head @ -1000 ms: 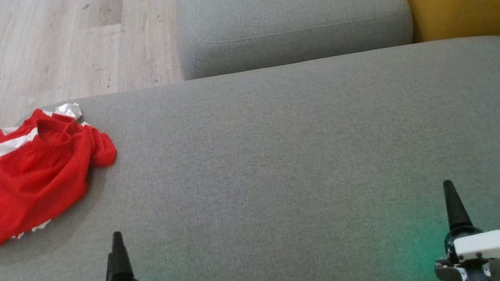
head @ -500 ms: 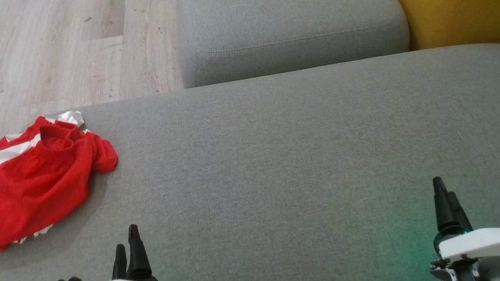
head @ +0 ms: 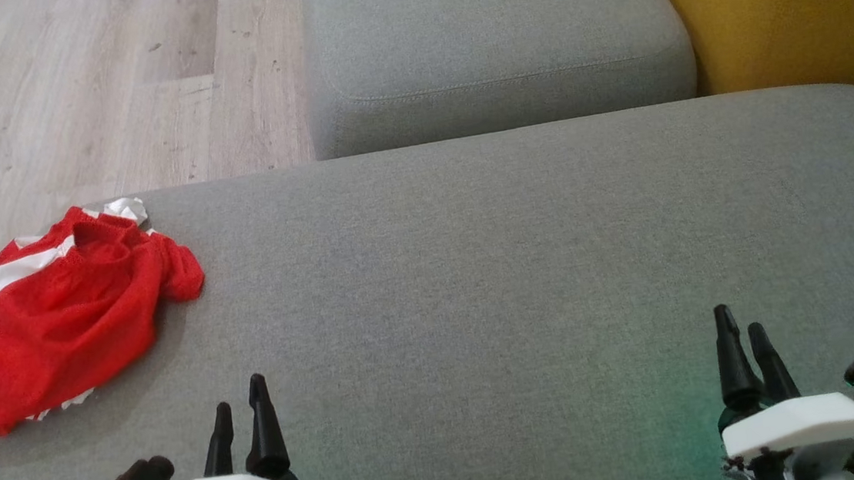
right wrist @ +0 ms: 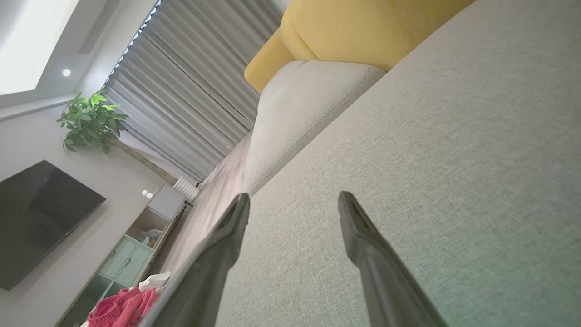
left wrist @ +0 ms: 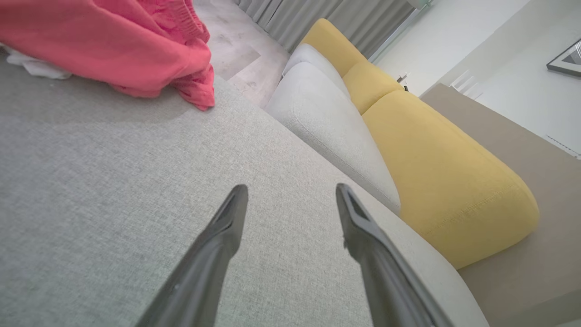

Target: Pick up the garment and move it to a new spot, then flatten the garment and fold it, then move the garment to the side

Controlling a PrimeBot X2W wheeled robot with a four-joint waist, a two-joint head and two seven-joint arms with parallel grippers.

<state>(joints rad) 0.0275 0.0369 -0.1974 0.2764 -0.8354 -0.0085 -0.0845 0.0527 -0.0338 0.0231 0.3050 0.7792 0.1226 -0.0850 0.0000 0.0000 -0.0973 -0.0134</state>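
Left end effector (head: 238,392): fingers spread, nothing gripped, positioned over the grey seat cushion (head: 476,267). Right end effector (head: 739,317): also spread and empty, over the same cushion, well apart from the left one. Contact between fingertips and cushion cannot be judged.

The red garment (head: 63,318) with white stripes is found crumpled ahead and to the left of the left end effector, at the cushion's left edge. It is touched by neither end effector. In the left wrist view it is seen beyond the fingertips at upper left, with bare grey fabric between the fingers. From the right end effector it is located far off to the left.

A second grey cushion (head: 487,41) is seen ahead of both end effectors, a yellow backrest (head: 785,7) ahead-right of the right one, and wood floor (head: 74,93) ahead-left of the left one.
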